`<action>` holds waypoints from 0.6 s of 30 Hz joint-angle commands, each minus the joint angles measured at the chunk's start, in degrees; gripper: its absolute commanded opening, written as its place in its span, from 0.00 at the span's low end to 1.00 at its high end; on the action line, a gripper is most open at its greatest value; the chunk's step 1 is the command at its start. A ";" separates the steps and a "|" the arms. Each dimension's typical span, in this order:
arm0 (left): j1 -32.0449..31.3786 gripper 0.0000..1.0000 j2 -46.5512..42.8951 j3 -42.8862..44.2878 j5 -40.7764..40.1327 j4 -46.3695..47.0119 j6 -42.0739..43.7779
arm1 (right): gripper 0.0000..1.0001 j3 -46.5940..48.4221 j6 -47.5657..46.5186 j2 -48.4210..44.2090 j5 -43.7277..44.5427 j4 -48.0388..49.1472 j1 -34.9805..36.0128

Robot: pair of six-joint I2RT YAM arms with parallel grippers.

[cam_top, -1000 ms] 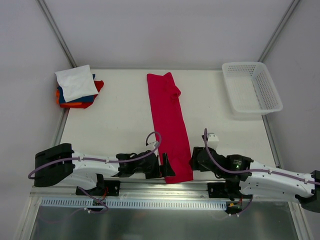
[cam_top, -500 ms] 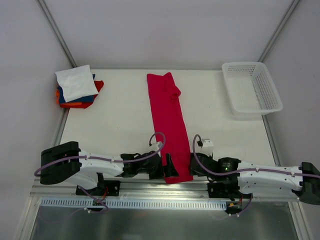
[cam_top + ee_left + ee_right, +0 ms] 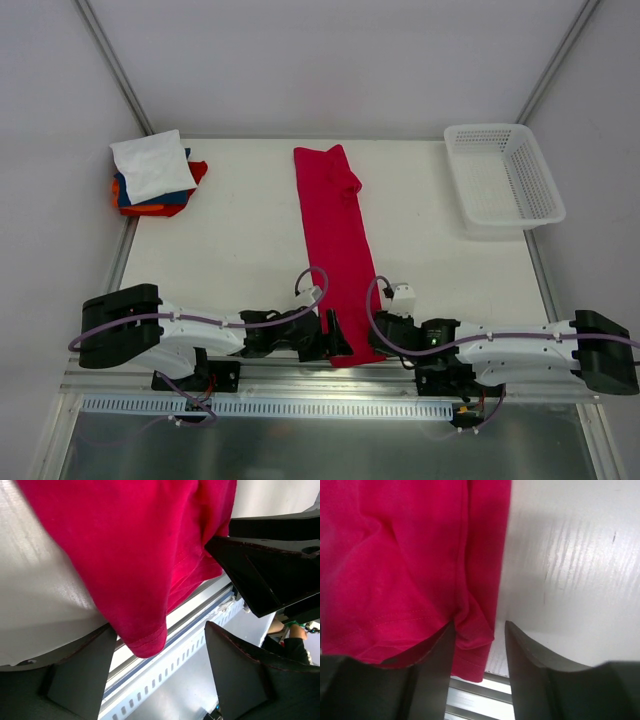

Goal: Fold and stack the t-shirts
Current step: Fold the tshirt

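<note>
The long crimson-red cloth t-shirt [image 3: 335,230], folded into a strip, lies down the middle of the white table [image 3: 240,250], its near hem hanging over the edge. The left fingers [image 3: 245,680] gape wide around the hem's left corner. The right fingers [image 3: 532,670] stand apart around its right corner, not clamped.

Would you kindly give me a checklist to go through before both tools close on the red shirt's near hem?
1. Left tool open around a hem corner: ok.
2. Right tool open around the other hem corner: ok.
3. Red shirt lying as a straight strip: ok.
4. All cloth layers inside each tool: cannot tell.
5. Folded stack and basket apart from the shirt: ok.
</note>
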 commanded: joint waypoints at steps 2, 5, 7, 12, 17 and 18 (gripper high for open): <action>-1.93 0.72 2.02 -3.44 -0.68 -10.93 -0.70 | 0.43 0.72 1.95 3.51 -1.22 2.66 1.05; -2.10 0.66 1.94 -3.53 -0.77 -11.55 -0.88 | 0.37 1.25 1.86 4.30 -0.87 2.75 1.22; -2.28 0.62 2.02 -3.62 -0.94 -11.72 -1.05 | 0.34 1.43 1.59 4.48 -0.86 2.84 1.22; -2.37 0.47 2.20 -3.53 -1.21 -11.99 -1.58 | 0.27 1.60 1.51 4.57 -0.43 2.66 1.22; -2.46 0.23 2.72 -3.53 -1.47 -12.25 -1.93 | 0.14 1.69 1.16 5.44 -0.51 3.10 1.31; -2.46 0.17 2.90 -3.53 -1.47 -12.16 -1.93 | 0.08 1.78 1.15 5.79 -0.69 3.27 1.22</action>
